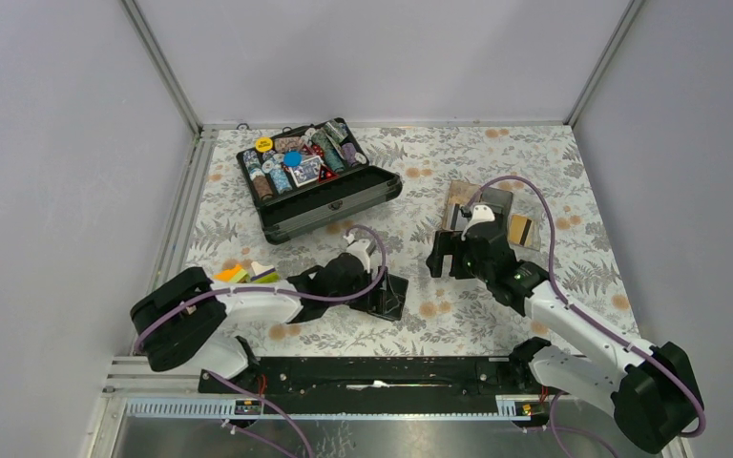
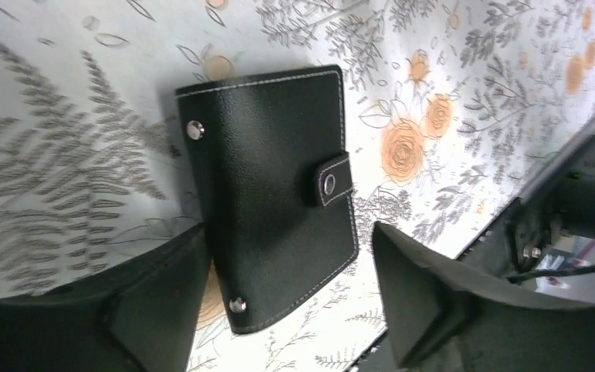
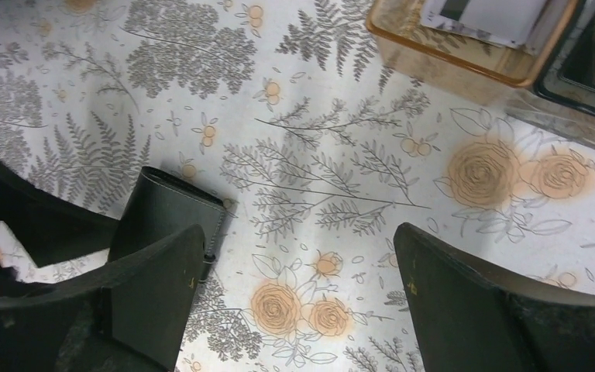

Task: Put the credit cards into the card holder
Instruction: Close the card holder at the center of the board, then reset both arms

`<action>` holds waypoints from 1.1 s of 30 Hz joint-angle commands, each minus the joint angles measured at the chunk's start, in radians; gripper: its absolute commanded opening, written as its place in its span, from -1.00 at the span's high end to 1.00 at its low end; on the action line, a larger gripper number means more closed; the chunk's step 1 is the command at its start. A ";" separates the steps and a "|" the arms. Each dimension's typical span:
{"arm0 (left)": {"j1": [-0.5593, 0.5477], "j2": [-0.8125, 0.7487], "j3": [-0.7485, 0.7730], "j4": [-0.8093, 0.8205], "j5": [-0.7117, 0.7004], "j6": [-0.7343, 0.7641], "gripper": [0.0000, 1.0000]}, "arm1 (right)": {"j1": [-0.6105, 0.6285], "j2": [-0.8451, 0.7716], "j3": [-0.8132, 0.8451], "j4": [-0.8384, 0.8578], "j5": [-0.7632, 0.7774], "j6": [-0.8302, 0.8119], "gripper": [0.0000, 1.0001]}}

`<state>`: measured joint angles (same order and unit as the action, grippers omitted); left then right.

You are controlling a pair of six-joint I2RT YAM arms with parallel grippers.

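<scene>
Plain pale grey walls (image 1: pixel 382 57) enclose a surface (image 1: pixel 453 329) covered in a fern-and-orange-rose print; aluminium posts (image 1: pixel 160 67) mark the back corners.

Overhead; wrists close — sharing card holder (image 2: pixel 271 194).

Card holder (image 2: pixel 271 194) there, black pebbled leather look, pale stitching, shiny metal snaps (image 2: pixel 194 129). Desk (image 2: pixel 449 62) wears a smooth floral-printed covering with a faint sheen. Left tool (image 2: pixel 287 246), matt black plastic, slightly grainy.
</scene>
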<state>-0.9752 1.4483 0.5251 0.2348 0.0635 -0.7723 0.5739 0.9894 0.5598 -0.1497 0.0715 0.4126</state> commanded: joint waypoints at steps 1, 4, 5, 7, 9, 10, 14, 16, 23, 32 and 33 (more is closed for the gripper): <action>0.005 -0.113 -0.001 -0.054 -0.175 0.037 -0.69 | -0.015 -0.024 0.058 -0.057 0.069 0.014 -0.99; 0.005 -0.238 -0.033 -0.107 -0.262 0.050 -0.95 | -0.019 -0.037 0.074 -0.092 0.095 0.017 -0.99; 0.006 -0.288 -0.041 -0.138 -0.290 0.056 -0.97 | -0.019 -0.041 0.082 -0.102 0.114 0.017 -0.99; 0.006 -0.398 -0.050 -0.221 -0.349 0.067 -0.98 | -0.019 -0.053 0.097 -0.127 0.161 0.016 -0.99; 0.009 -0.525 -0.052 -0.311 -0.403 0.082 -0.98 | -0.019 -0.070 0.111 -0.155 0.219 0.012 -0.99; 0.013 -0.584 -0.047 -0.361 -0.424 0.088 -0.98 | -0.019 -0.081 0.120 -0.167 0.244 0.012 -0.99; 0.052 -0.798 0.031 -0.583 -0.493 0.105 -0.98 | -0.019 -0.145 0.149 -0.204 0.316 0.002 -0.99; 0.075 -0.857 0.092 -0.688 -0.516 0.118 -0.98 | -0.018 -0.186 0.159 -0.205 0.320 -0.017 -0.99; 0.229 -0.867 0.261 -0.876 -0.458 0.220 -0.98 | -0.018 -0.326 0.182 -0.198 0.359 -0.071 -0.99; 0.405 -0.882 0.255 -0.872 -0.343 0.279 -0.98 | -0.019 -0.391 0.167 -0.191 0.376 -0.066 -0.99; 0.411 -0.882 0.253 -0.869 -0.341 0.278 -0.98 | -0.019 -0.389 0.169 -0.192 0.376 -0.066 -0.99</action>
<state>-0.5919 0.5713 0.7666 -0.6476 -0.3313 -0.5339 0.5598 0.6048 0.7048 -0.3527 0.4068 0.3603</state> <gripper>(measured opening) 0.986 0.993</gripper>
